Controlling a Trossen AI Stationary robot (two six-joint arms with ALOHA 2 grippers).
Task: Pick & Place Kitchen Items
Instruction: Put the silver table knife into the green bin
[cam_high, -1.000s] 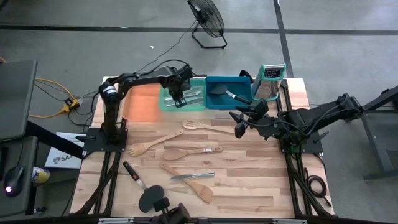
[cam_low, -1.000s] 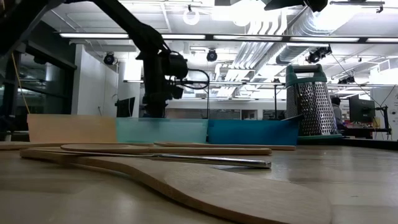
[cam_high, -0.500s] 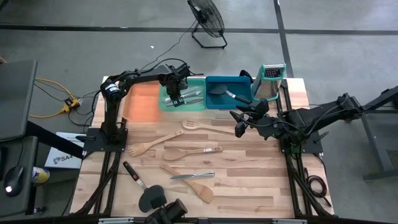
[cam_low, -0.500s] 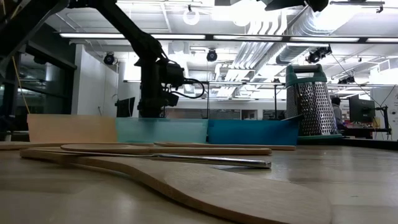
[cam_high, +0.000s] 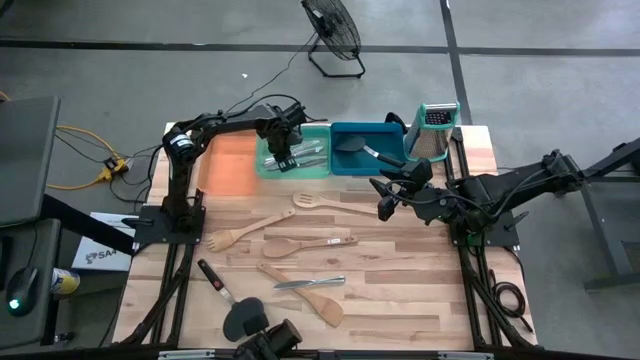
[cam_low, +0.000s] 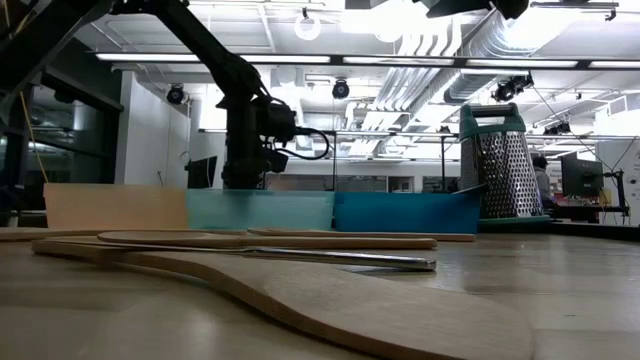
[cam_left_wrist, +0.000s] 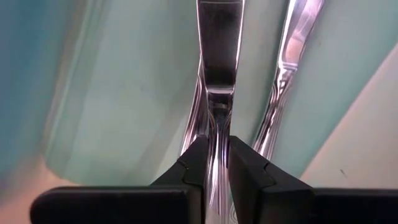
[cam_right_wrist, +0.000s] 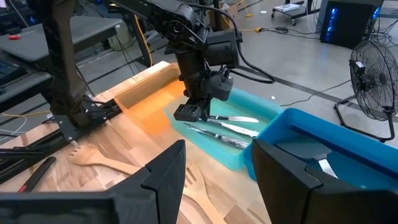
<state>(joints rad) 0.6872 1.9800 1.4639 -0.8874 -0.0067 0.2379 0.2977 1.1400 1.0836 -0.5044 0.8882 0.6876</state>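
I read this as roughly a third sorted, most still on the table (cam_high: 400, 290).

Trays along 12 o'clock edge: orange tray (cam_high: 228, 165) looks bare, green tray (cam_high: 322, 132) holds several pieces of silver cutlery (cam_right_wrist: 231, 129), blue tray (cam_high: 392, 130) holds a black turner (cam_high: 362, 148). Box grater (cam_high: 434, 130) stands at 1 o'clock beside the blue tray, not part of the job.

Left on the boards, mid-table toward 6 o'clock: slotted wooden spatula (cam_high: 322, 203), wooden fork (cam_high: 240, 232), wooden spoon (cam_high: 305, 244), another wooden spatula (cam_high: 302, 294), a silver knife (cam_high: 310, 283) lying across it, and a black-handled tool (cam_high: 215, 279) at 7 o'clock. So wood and one black piece outstanding, orange tray likely theirs, my guess, and the silver knife is outstanding too.

Left gripper (cam_left_wrist: 216, 158) is down in the green tray, fingers pinched narrow on a silver cutlery handle (cam_left_wrist: 215, 99); not released yet, so this placement isn't finished.

Right gripper (cam_right_wrist: 214, 168) hangs at about 2 o'clock off centre, jaws apart, nothing in them, waiting.
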